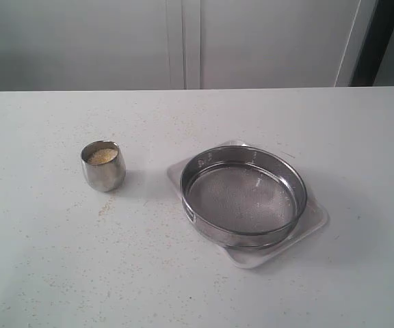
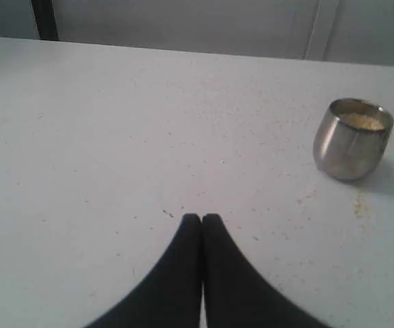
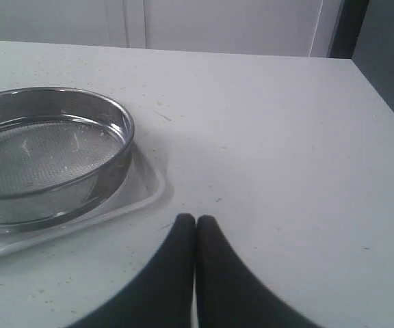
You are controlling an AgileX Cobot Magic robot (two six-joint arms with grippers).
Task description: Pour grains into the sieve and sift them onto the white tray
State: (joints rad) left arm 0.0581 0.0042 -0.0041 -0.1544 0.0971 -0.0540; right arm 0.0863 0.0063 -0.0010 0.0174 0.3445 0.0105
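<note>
- Grains (image 1: pixel 102 156) sit in a small rounded steel cup (image 1: pixel 103 166), filling it nearly to the brim; cup upright on the desk (image 1: pixel 46 273), left part of the exterior view.
- sieve (image 1: pixel 241 198) lies flat on the white tray (image 1: pixel 313 220), right of the cup and well apart from it; mesh looks empty, nothing poured yet by my read.
- Tray sits turned at an angle to the desk edge, and its corners show past the sieve rim.
- A few spilled specks (image 1: pixel 104 205) lie on the desk just in front of the cup.
- left gripper (image 2: pixel 202 217): jaws pressed together, holding nothing, tips over bare desk. The cup (image 2: pixel 352 139) shows in its wrist view, ahead of the tips and off to one side, clearly apart.
- right gripper (image 3: pixel 195 219): jaws also closed and empty; the sieve (image 3: pixel 46 150) and tray rim (image 3: pixel 149 195) lie near it, ahead and off to the side, no contact.
- Neither gripper appears in the exterior view.
- Key relation: the cup is on the left arm's side, so the left arm looks the nearer one for the pick; the sieve is on the right arm's side.
- Cup is round with an upright axis, so approach angle matters little; the jaws must open first and likely close across the wall or rim.
- Risk: cup is full and smooth, so tilt on lift could spill.
</note>
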